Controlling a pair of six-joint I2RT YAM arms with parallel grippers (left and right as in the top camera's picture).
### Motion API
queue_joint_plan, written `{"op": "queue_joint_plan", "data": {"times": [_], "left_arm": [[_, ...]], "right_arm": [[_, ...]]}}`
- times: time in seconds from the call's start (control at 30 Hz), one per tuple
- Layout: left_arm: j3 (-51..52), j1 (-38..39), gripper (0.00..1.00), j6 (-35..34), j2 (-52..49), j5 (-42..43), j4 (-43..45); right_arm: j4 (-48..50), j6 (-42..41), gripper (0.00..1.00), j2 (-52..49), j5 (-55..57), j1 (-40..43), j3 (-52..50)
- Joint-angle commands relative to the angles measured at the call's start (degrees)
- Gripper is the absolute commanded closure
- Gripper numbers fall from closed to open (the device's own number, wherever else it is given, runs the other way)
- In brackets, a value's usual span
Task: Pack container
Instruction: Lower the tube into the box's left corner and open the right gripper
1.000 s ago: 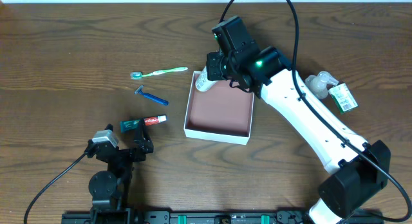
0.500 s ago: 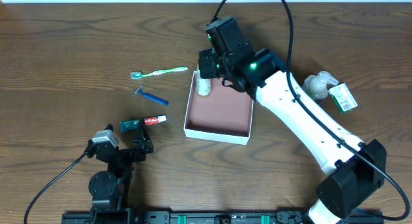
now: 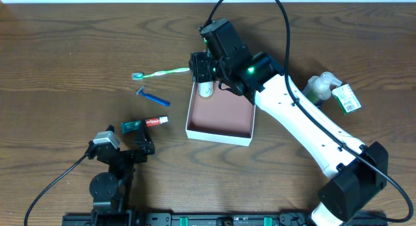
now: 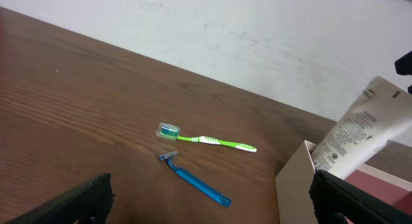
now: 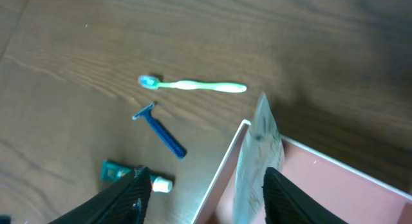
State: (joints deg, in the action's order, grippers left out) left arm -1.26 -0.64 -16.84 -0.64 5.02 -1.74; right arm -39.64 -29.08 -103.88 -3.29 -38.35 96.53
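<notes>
The container (image 3: pixel 221 117) is a shallow white box with a pinkish-brown inside, at the table's middle. A white tube (image 3: pixel 205 89) stands tilted in its far left corner, also seen in the left wrist view (image 4: pixel 360 130). My right gripper (image 3: pixel 204 69) hovers over that corner, open. In its wrist view the tube (image 5: pixel 254 156) rises between the right gripper's (image 5: pixel 203 198) spread fingers, close to the right finger (image 5: pixel 296 198) and well apart from the left one. My left gripper (image 3: pixel 135 150) rests open near the front left, holding nothing; its wrist view shows the container's wall (image 4: pixel 293 185).
Left of the box lie a green toothbrush (image 3: pixel 160 73), a blue razor (image 3: pixel 152 97) and a small toothpaste tube (image 3: pixel 146 124). At the right lie a pale bottle (image 3: pixel 320 86) and a green packet (image 3: pixel 346 98).
My right gripper has moved a little left, with the white tube already at the box's far left corner, and has opened. The left arm has not moved.
</notes>
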Motion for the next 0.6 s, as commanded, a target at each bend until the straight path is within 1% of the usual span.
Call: {"op": "queue_joint_plan", "data": {"times": [0.0, 0.07, 0.2, 0.3, 0.57], "left_arm": [[1.01, -0.26, 0.02, 0.31, 0.02, 0.98, -1.86], [1.01, -0.26, 0.02, 0.31, 0.02, 0.98, -1.86], [1.01, -0.26, 0.02, 0.31, 0.02, 0.98, -1.86], [1.01, -0.26, 0.02, 0.31, 0.02, 0.98, -1.86], [1.01, -0.26, 0.02, 0.31, 0.02, 0.98, -1.86]], "right_arm": [[-1.84, 0.66, 0.4, 2.05, -3.21, -0.44, 1.36], [-4.44, 0.66, 0.39, 3.69, -3.21, -0.44, 1.36], [-13.2, 1.25, 0.37, 7.3, -3.15, -0.63, 1.36], [-19.71, 1.36, 0.37, 8.11, -2.27, -1.11, 1.33], [-24.11, 3.06, 0.36, 7.67, 1.01, -1.46, 1.05]]}}
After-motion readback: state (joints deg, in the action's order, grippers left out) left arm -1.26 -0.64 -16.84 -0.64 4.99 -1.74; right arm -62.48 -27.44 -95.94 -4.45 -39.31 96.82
